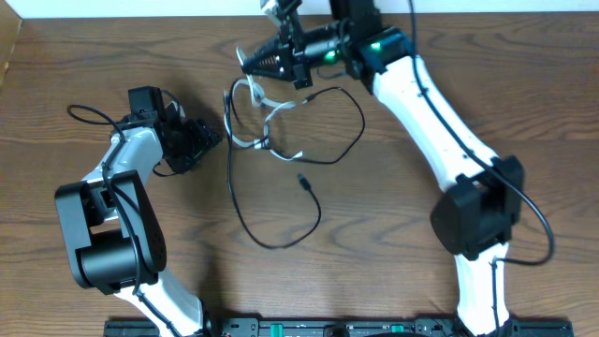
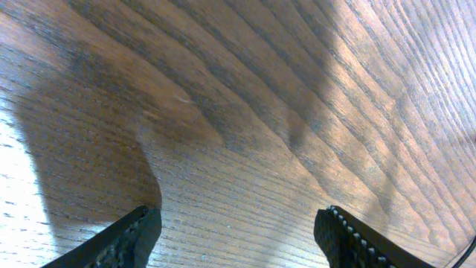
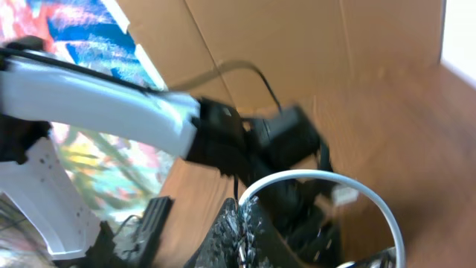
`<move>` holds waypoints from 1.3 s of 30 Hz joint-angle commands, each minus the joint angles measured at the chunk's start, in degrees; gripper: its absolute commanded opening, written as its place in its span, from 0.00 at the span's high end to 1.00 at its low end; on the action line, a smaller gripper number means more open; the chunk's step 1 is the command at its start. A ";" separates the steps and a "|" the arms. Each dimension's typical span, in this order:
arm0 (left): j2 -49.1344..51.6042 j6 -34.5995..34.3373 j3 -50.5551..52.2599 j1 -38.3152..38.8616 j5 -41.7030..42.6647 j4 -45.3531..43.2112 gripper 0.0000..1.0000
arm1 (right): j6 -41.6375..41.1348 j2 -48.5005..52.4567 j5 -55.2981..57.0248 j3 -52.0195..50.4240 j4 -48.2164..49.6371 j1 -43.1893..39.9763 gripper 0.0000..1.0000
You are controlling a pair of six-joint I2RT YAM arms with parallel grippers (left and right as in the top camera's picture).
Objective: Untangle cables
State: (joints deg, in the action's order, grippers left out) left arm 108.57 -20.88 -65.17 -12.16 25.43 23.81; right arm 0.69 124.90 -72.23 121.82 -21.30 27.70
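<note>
The thin black cable (image 1: 245, 225) lies in big loops on the table's middle, with a plug end (image 1: 302, 179). The white cable (image 1: 269, 110) is looped through it near the top. My right gripper (image 1: 255, 62) is at the far centre, shut on the white cable and lifting its upper end. In the right wrist view the white cable (image 3: 321, 176) arcs out from the shut jaws (image 3: 242, 227). A thin black strand rises beside the jaws; I cannot tell whether it is pinched too. My left gripper (image 1: 204, 140) is open and empty, just left of the black cable. The left wrist view shows only bare wood between its fingers (image 2: 238, 234).
The wooden table (image 1: 393, 225) carries both arms. The left arm's own thick black wire (image 1: 89, 114) loops at the far left. A cardboard wall (image 3: 297, 45) stands beyond the table's left edge. The left arm (image 3: 111, 104) crosses the right wrist view.
</note>
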 commanded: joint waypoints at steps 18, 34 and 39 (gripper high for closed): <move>-3.06 22.32 0.92 -5.55 38.07 1.03 0.22 | -2.34 -7.89 8.00 0.42 0.04 0.61 0.99; -3.04 29.79 1.22 -4.59 55.82 -7.78 0.14 | -1.68 -7.89 0.96 0.42 0.42 1.16 0.99; -3.04 25.64 1.22 -3.37 50.14 -12.22 0.14 | -6.45 -7.89 -1.90 0.42 3.96 1.62 0.99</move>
State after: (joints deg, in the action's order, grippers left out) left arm 106.83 7.35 -64.34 -16.16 78.39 12.64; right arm -1.43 117.97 -70.91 121.80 -18.90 28.64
